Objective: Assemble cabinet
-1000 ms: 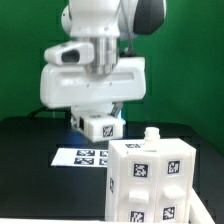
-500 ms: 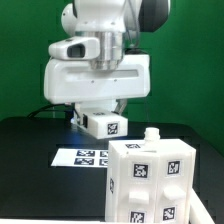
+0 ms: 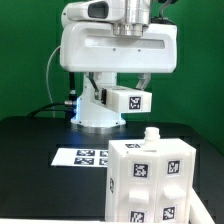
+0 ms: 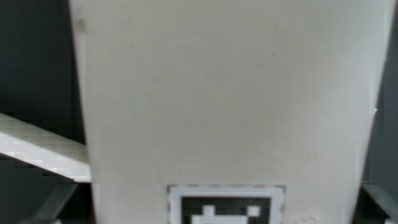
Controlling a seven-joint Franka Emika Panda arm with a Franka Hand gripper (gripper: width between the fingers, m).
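Note:
The cabinet (image 3: 150, 182) is a large white box with several square tags and a small knob (image 3: 152, 134) on top. It stands on the black table at the exterior view's lower right. My gripper (image 3: 118, 95) hangs above the table behind the cabinet, shut on a long, thick white tagged block (image 3: 128, 99). The block is held well clear of the table and the cabinet. In the wrist view the block (image 4: 222, 90) fills nearly the whole picture, with its tag (image 4: 226, 205) at one end. The fingers show on both sides of it.
The marker board (image 3: 85, 157) lies flat on the black table to the exterior view's left of the cabinet. The robot's white base (image 3: 98, 118) stands behind it. A white edge (image 4: 36, 145) shows beside the block in the wrist view.
The arm has risen and swung toward the exterior view's right, carrying the tagged block up and away from the table.

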